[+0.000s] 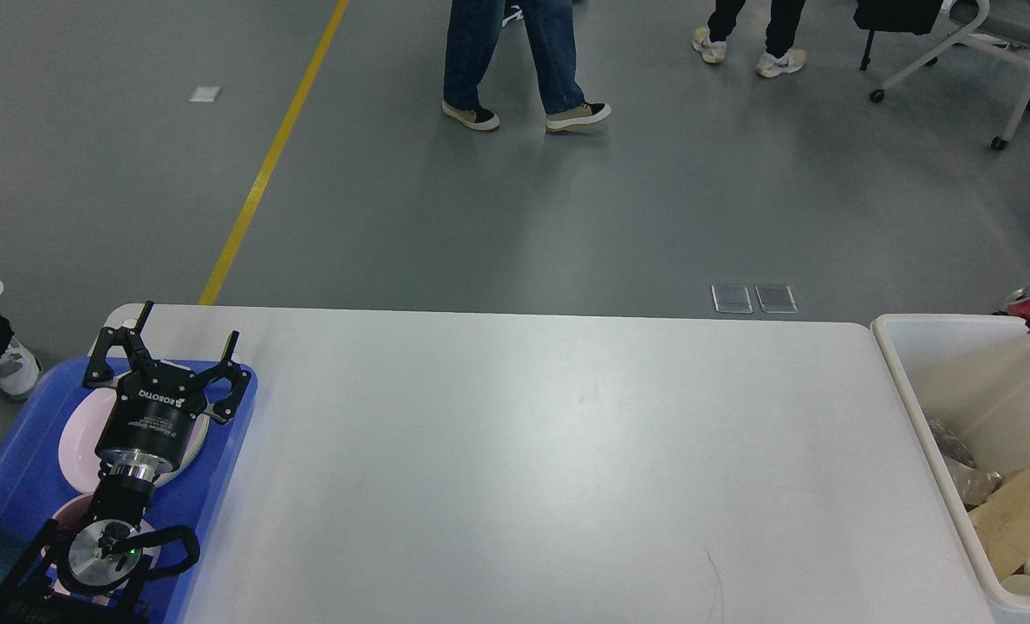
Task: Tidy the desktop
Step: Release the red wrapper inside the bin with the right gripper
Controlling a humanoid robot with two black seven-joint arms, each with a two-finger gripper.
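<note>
Desktop (550,451), near edge cut off

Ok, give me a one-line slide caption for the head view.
Left gripper, fingers open, hovers over plates in the blue tray beside the bare white desktop.

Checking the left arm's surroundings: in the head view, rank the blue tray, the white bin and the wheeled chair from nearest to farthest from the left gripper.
From the left gripper:
1. Blue tray, directly beneath it, at the desktop's left end.
2. White bin, at the right end.
3. Wheeled chair, far right on the floor.
</note>
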